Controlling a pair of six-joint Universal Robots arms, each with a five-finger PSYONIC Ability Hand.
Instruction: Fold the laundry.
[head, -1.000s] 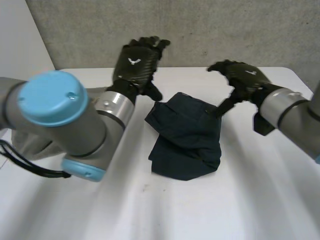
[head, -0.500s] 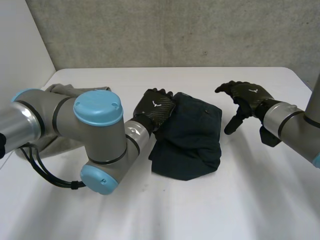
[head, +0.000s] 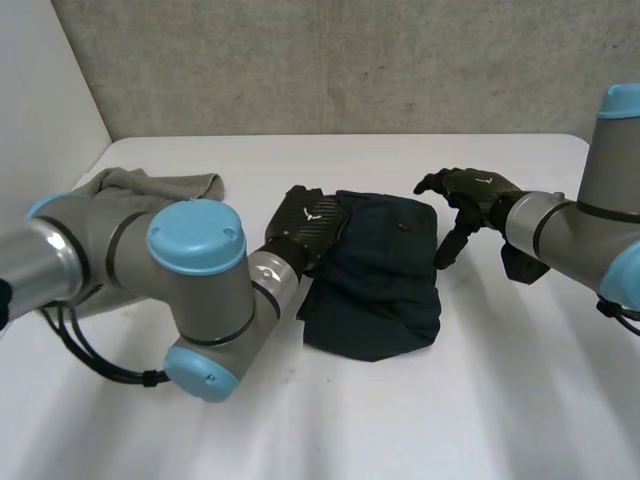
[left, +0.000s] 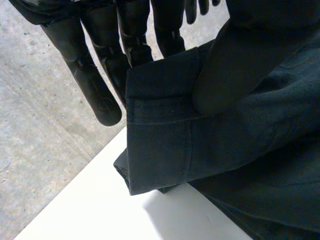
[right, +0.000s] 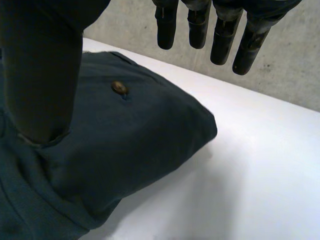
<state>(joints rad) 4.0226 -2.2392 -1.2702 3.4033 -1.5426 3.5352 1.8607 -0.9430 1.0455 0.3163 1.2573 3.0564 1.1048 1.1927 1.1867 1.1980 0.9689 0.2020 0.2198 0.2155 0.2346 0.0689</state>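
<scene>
Where the flat white table (head: 420, 420) meets the rough grey concrete wall (head: 350, 60), a crumpled dark navy fabric garment (head: 385, 285) lies near the middle of the tabletop, between the two arms; the black left hand (head: 310, 222) sits at the garment's left edge, its back turned up toward the head camera; in the left wrist view that hand (left: 95, 85) has its fingers behind a stitched, doubled-over hem of the garment (left: 165, 145) and its thumb (left: 235, 65) pressed on the front of it, so the cloth is pinched between them and the hem stands a little off the table; the black right hand (head: 475, 190) is at the garment's right edge, palm down, with its thumb reaching down toward the cloth; in the right wrist view the thumb (right: 40, 75) hovers in front of the garment (right: 140, 135) while the fingers (right: 200, 25) hang straight and apart from it, so this hand is spread and holds nothing; a small brown round button (right: 119, 87) shows on the fabric just beside that thumb; a rumpled light grey cloth (head: 150, 187) lies well apart, behind the left arm near the table's far left corner.
</scene>
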